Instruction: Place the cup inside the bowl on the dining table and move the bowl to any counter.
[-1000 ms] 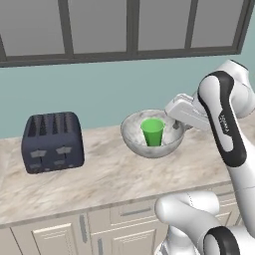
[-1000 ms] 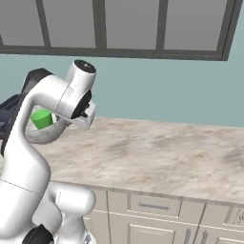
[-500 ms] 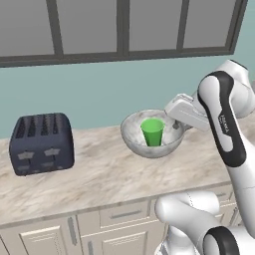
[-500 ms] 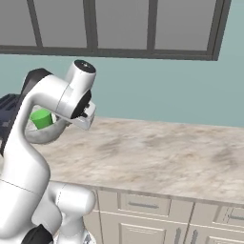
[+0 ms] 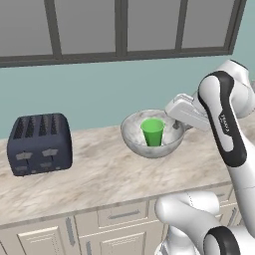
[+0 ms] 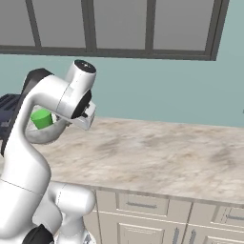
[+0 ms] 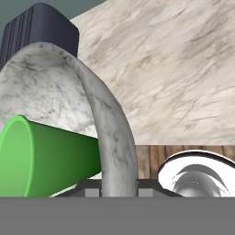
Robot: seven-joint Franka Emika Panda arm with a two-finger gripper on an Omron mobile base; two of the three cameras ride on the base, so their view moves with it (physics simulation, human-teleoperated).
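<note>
Bowl [image 5: 134, 137]: glossy, marbled, glassy. Cup [image 5: 152, 131]: smooth matt green plastic. Counter [image 5: 99, 174]: polished beige marble. Toaster [image 5: 39, 143]: dark matt.

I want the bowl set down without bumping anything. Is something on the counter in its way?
Nothing visible is. The bowl, cup inside, is held by its rim in the gripper in front of the counter; the toaster stands well aside.

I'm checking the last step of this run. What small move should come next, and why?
Probably move the bowl forward over the counter. The end effector is clamped on the bowl's rim, the cup sits inside, and the bowl appears to hang in front of the counter's edge, not yet over it.
</note>
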